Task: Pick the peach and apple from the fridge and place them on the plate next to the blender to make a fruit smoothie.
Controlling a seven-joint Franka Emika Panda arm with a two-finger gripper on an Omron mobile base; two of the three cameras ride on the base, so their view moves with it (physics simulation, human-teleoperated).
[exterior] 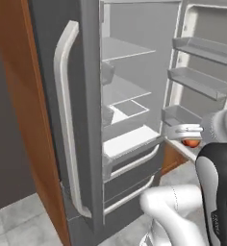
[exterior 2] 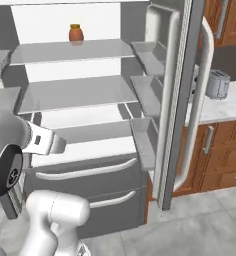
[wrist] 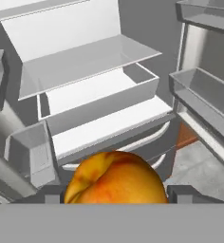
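- The fridge (exterior: 86, 120) stands open in front of me, tall and grey, with a white inside. In the left base view its left door with the long curved pale handle (exterior: 65, 120) is close to the camera, and in the right base view the right door (exterior 2: 177, 100) swings out toward the wooden cabinets (exterior 2: 215, 155).
- Inside the fridge I see several grey shelves (exterior 2: 75, 92) one above the other, and below them two lower drawers (exterior 2: 85, 175) with pale bar handles.
- The right door carries a row of grey door bins (exterior: 202, 50), one above the other.
- My own white arm rises at the lower edge of both base views, and my wrist reaches forward at about the height of the top drawer.
- To the right of the fridge, in the right base view, a pale counter (exterior 2: 225, 107) holds a small silver toaster (exterior 2: 217, 84).
- My pincer (wrist: 116, 194) is closed on the peach (wrist: 116, 178): the yellow-orange fruit with red blush sits between my two dark fingertips (wrist: 180, 193), which press it from both sides.
- In the left base view I see a small orange round shape (exterior: 191, 142) just under my wrist, outside the shelves and in front of the lowest door bin; it is probably the same peach, but it is mostly hidden there.
- An orange-brown jar with a yellow lid (exterior 2: 76, 33) stands alone on the top shelf, well apart from my pincer.
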